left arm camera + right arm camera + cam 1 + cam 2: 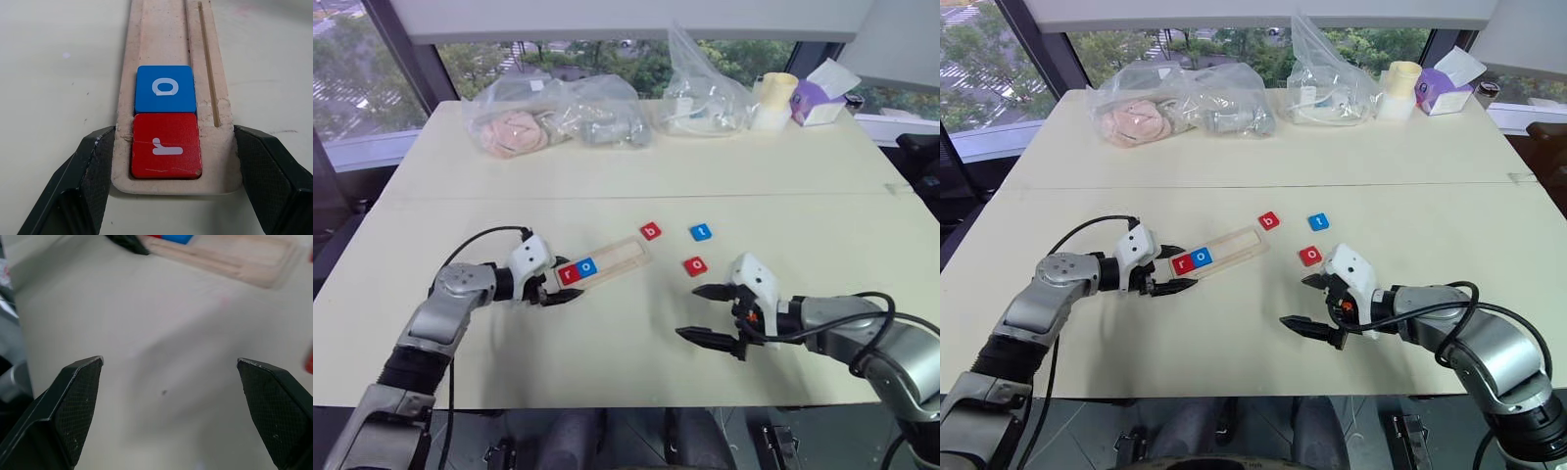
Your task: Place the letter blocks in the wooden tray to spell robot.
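Observation:
The wooden tray (619,255) lies slanted on the table left of centre. A red "r" block (570,273) and a blue "o" block (587,265) sit side by side at its near end. My left gripper (562,286) is shut on that end; in the left wrist view its fingers (98,166) press both long sides of the tray (166,29) beside the red "r" (166,145). Loose on the table to the tray's right are a red "b" block (650,231), a blue "t" block (701,232) and a red "o" block (695,265). My right gripper (689,312) hovers open and empty just in front of the red "o".
Clear plastic bags (553,119) with soft items and another bag (705,93) line the table's far edge, beside a cream roll (773,98) and a purple tissue box (822,98). A seam (705,196) crosses the table behind the blocks.

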Controlling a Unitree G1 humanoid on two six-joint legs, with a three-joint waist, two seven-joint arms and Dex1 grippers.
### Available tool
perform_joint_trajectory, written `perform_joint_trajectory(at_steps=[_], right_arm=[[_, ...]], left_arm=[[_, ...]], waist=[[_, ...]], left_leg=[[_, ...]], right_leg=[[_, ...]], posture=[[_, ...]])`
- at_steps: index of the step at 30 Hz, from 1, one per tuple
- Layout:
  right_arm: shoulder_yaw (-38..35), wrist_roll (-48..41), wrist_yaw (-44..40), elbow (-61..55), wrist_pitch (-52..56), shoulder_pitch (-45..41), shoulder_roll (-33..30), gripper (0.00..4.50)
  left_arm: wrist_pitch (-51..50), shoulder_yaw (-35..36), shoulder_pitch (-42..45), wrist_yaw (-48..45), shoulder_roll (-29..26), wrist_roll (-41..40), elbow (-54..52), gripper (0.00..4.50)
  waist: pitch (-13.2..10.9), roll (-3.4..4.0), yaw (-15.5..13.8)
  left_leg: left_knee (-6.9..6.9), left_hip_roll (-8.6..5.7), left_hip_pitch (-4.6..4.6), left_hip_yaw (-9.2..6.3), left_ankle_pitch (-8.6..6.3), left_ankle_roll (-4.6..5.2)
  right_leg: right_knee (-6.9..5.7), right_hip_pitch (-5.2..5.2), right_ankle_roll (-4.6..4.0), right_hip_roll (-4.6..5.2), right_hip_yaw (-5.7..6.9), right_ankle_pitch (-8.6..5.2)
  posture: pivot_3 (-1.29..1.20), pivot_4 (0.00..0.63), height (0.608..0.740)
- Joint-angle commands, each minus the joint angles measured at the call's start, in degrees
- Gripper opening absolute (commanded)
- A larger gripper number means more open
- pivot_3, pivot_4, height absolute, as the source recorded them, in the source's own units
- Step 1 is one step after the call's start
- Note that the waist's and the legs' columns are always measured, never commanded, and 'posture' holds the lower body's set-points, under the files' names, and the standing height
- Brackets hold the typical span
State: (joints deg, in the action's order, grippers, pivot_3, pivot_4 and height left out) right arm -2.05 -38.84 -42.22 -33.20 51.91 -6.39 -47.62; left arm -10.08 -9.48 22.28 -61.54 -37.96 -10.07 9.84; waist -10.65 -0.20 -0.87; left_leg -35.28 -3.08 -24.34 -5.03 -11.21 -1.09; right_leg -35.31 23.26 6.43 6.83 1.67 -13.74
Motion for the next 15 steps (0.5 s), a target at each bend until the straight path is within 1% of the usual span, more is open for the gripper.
perform_joint_trajectory(at_steps=[1, 4, 8, 11, 15], right_arm=[[-4.1, 1.7, 0.7, 1.6, -2.9, 0.4, -0.4, 4.5], [-4.9, 3.2, 1.5, 2.8, -4.4, 0.4, 0.0, 4.5], [-5.7, 3.0, 3.0, 1.7, -4.2, 1.3, 1.2, 4.5], [-5.5, 3.7, 4.2, 0.1, -4.4, 2.1, 1.6, 4.5], [-6.0, 3.1, 6.0, -1.7, -3.6, 3.1, 2.7, 4.5]], left_arm=[[7.5, -3.2, 4.2, -6.9, -2.6, 3.5, 2.4, 3.13], [11.5, -4.7, 8.0, -10.9, -2.2, 4.0, 6.6, 3.13], [17.9, -8.0, 14.7, -15.9, 2.6, 5.9, 16.9, 3.13], [21.1, -8.8, 16.9, -17.2, 4.8, 7.0, 21.6, 3.13], [22.0, -8.8, 17.6, -18.3, 6.3, 7.2, 23.9, 3.13]], waist=[[0.0, -0.04, 0.0], [0.0, -0.03, 0.0], [0.0, -0.05, -0.1], [-0.1, -0.09, 0.0], [-0.1, -0.1, 0.1]], left_leg=[[0.0, -0.01, -0.07, 0.03, 0.0, 0.0], [0.05, -0.02, -0.11, 0.07, 0.0, 0.01], [0.01, -0.04, -0.13, 0.16, 0.0, 0.03], [-0.03, -0.05, -0.13, 0.17, 0.0, 0.04], [-0.03, -0.05, -0.12, 0.15, 0.0, 0.04]], right_leg=[[0.02, 0.06, 0.0, -0.01, 0.02, 0.0], [0.07, 0.1, 0.01, -0.01, 0.01, 0.0], [0.06, 0.09, 0.17, -0.03, 0.07, 0.08], [0.05, 0.05, 0.22, -0.03, 0.06, 0.11], [0.01, 0.06, 0.26, -0.03, 0.07, 0.12]], posture=[[0.0, 0.15, 0.74], [0.0, 0.15, 0.74], [0.0, 0.15, 0.74], [0.0, 0.15, 0.74], [0.0, 0.15, 0.74]])
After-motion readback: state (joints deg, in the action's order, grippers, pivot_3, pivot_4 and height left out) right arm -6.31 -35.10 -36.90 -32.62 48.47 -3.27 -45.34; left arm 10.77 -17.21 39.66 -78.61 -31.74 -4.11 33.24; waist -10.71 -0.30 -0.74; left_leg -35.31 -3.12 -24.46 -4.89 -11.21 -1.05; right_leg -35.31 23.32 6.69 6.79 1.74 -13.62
